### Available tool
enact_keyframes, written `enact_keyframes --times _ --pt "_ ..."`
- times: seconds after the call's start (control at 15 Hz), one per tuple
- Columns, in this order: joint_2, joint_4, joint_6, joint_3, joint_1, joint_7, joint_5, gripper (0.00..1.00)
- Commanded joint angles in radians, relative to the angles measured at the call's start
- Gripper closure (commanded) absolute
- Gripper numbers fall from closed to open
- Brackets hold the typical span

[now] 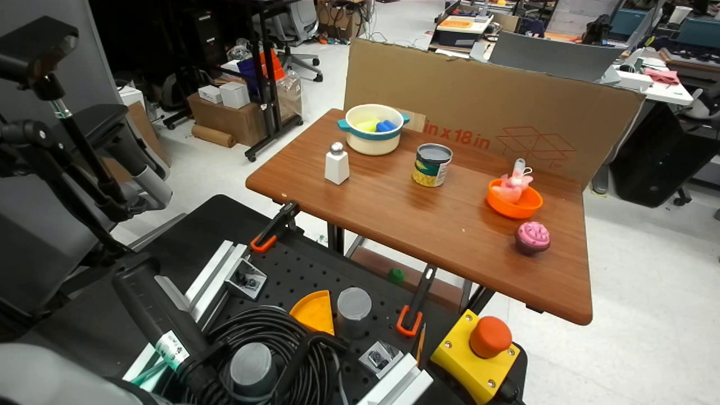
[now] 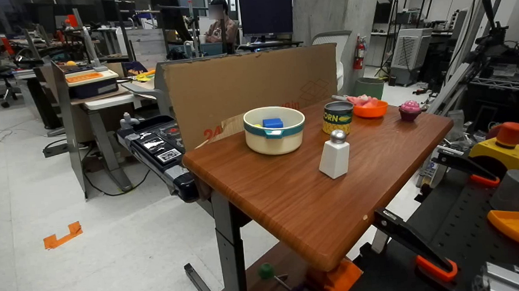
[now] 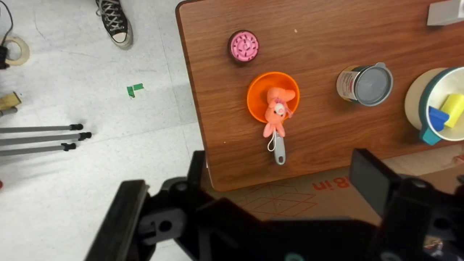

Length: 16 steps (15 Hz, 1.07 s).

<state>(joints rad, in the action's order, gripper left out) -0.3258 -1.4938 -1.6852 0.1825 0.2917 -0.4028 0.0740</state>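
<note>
Gripper (image 3: 278,159): empty, jaws apart. At 12 o'clock, wrist view: pink plush toy (image 3: 274,113) overhanging orange bowl (image 3: 257,97) toward 6 o'clock; possible tumble if bumped off-centre.

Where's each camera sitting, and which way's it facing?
An exterior view sits high behind the black perforated board, facing down over the brown wooden table; the blurred pale shape, lower left, may be the arm.
An exterior view sits just above tabletop height at the end with the round cream-and-teal pot, facing diagonally across; no robot part is clear.
The wrist view rides the arm, facing down; the open black gripper spans the bottom.
Both exterior views show the white tapered shaker.
</note>
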Motion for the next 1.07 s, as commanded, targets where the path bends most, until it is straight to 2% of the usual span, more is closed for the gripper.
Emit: enact_keyframes --times 0.0,1.0 --pt "-0.003 -0.004 -0.012 -0.002 -0.011 0.094 -0.033 0.00" --pt "-0.213 0.160 0.194 -0.042 0.029 0.019 0.008 0.00"
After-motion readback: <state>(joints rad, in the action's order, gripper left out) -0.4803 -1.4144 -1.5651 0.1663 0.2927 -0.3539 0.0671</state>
